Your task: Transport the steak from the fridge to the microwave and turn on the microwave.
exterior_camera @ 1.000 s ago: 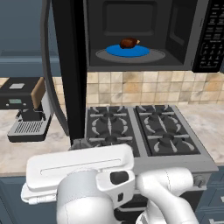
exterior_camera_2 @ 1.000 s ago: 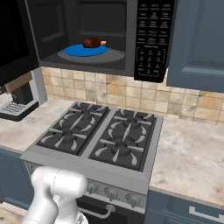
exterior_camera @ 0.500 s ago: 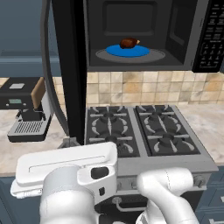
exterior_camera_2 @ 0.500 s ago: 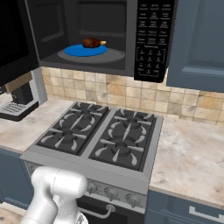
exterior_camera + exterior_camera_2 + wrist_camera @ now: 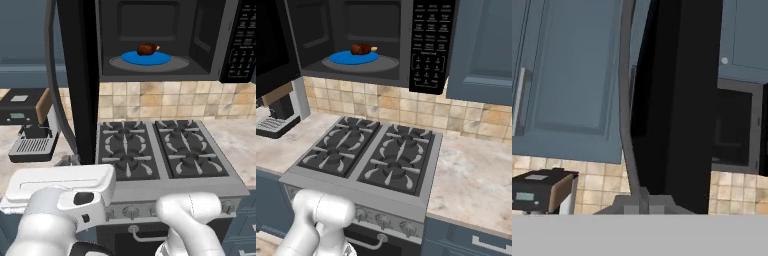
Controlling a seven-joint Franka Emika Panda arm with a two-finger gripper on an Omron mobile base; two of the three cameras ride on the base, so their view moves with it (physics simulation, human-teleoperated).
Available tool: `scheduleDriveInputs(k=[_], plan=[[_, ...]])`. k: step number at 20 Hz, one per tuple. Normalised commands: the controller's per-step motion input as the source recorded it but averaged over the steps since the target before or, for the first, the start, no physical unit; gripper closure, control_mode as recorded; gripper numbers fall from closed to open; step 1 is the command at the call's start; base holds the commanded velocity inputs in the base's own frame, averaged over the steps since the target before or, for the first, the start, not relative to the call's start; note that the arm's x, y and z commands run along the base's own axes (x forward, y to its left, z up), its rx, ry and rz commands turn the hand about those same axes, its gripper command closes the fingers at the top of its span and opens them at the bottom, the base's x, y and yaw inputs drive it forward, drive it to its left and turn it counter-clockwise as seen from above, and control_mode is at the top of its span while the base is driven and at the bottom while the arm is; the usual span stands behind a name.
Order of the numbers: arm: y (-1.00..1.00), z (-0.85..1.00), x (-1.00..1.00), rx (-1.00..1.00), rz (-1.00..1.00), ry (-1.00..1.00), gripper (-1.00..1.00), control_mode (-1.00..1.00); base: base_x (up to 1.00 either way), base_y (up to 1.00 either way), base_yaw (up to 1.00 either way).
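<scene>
The microwave [image 5: 150,37] [image 5: 356,40] hangs open above the stove. Inside it, the small reddish-brown steak [image 5: 147,49] [image 5: 361,49] lies on a blue plate [image 5: 146,58] [image 5: 353,57] on the round turntable. The black door [image 5: 75,75] [image 5: 677,110] stands swung out to the left, and the button panel [image 5: 428,45] is on the microwave's right. My gripper [image 5: 643,202] is shut and holds nothing, low in front of the door's edge, well below and left of the steak. The white hand [image 5: 60,182] sits at the stove's front left. The fridge is out of view.
A four-burner stove [image 5: 160,155] [image 5: 376,155] lies under the microwave. A black coffee machine [image 5: 30,130] [image 5: 276,117] [image 5: 542,190] stands on the counter to its left. Blue cupboards [image 5: 567,65] [image 5: 481,45] flank the microwave. Marbled counter [image 5: 476,175] runs to the right.
The white hand has slid left and a little higher in the left base view. The steak and plate have not moved, but the microwave door has swung slightly further left.
</scene>
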Motion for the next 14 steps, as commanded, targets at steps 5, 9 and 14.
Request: scheduleDriveInputs(k=[5, 9, 14], plan=[[0.36, -0.09, 0.18, -0.03, -0.15, 0.00, 1.00, -1.00, 0.00, 0.00, 0.00], [0.43, -0.12, 0.17, -0.03, -0.15, 0.00, 1.00, -1.00, 0.00, 0.00, 0.00], [0.39, -0.14, 0.23, -0.02, -0.14, 0.00, 1.00, -1.00, 0.00, 0.00, 0.00]])
